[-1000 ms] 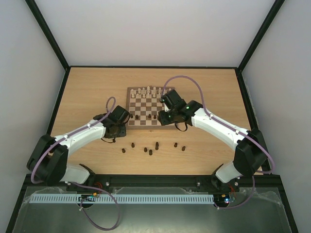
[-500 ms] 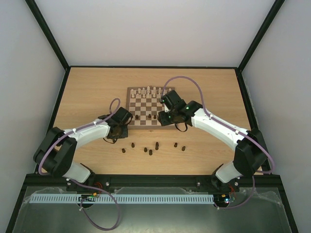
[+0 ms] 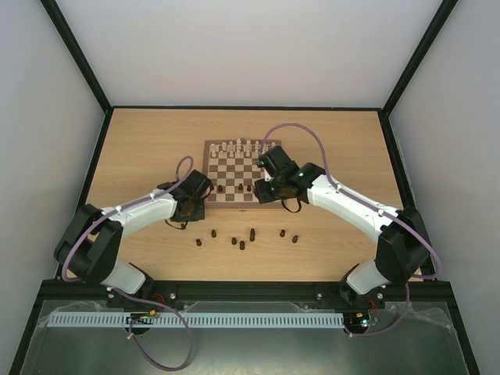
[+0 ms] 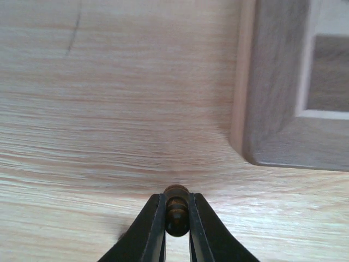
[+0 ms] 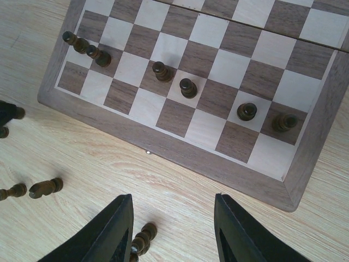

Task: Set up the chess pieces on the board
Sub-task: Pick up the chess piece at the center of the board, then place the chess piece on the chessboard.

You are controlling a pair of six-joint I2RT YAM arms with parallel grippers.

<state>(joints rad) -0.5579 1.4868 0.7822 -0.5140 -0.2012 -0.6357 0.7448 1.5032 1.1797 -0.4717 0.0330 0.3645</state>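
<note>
The chessboard [image 3: 234, 202] lies mid-table with several dark chess pieces [image 3: 221, 189] standing on its near rows, also seen in the right wrist view [image 5: 188, 88]. More dark pieces [image 3: 242, 245] stand loose on the table in front of it. My left gripper [image 3: 194, 205] is by the board's near-left corner [image 4: 272, 109], low over the table, shut on one dark piece [image 4: 177, 210]. My right gripper [image 3: 273, 201] hovers open and empty [image 5: 173, 229] just in front of the board's near border [image 5: 218, 164], with a standing dark piece [image 5: 142, 240] by its left finger.
Cream-white chessmen [image 3: 238, 146] stand along the board's far rows. Loose dark pieces [image 5: 46, 188] stand on the table left of the right gripper. Black frame rails edge the tabletop [image 3: 141, 148].
My left arm has shifted, its elbow swinging forward and its gripper edging slightly toward the board's near-left corner. The right arm has barely moved.
</note>
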